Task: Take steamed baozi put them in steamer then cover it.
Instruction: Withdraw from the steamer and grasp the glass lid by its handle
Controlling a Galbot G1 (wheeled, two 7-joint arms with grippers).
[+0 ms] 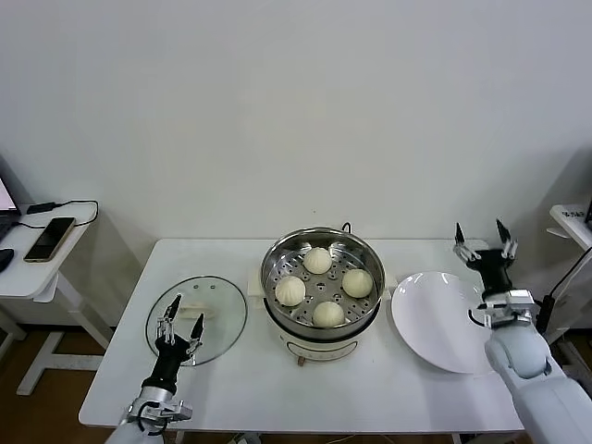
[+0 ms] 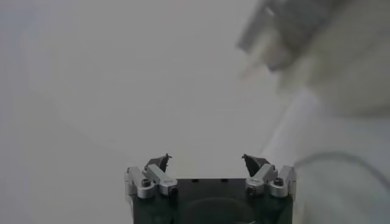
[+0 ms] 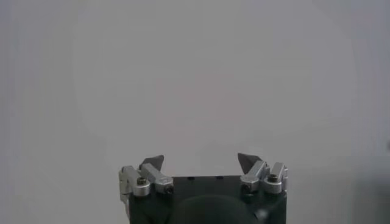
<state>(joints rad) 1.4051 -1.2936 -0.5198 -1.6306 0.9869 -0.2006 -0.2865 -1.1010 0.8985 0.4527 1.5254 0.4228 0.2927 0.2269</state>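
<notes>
Four steamed baozi (image 1: pixel 318 260) are sitting in the steamer (image 1: pixel 274 262) mid-tabletop; the cover (image 1: pixel 222 310) is lying near the left edge, partly hidden by the wide-open left gripper (image 1: pixel 181 323). The right gripper (image 1: pixel 481 238) is gaping empty over the right edge.

Left pincer (image 1: pixel 179 324) and right pincer (image 1: pixel 482 234): black bodies, dark pointed fingertips, silver brackets with screws (image 2: pixel 142 182); white rounded right forearm (image 1: pixel 546 384), silver wrist collar

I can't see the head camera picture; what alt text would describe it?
Four steamed baozi sit inside an uncovered steel steamer at the middle of a white table. Its glass cover lies flat to the left, with the open left gripper above it. An empty white plate lies to the right, near the raised, open right gripper.
</notes>
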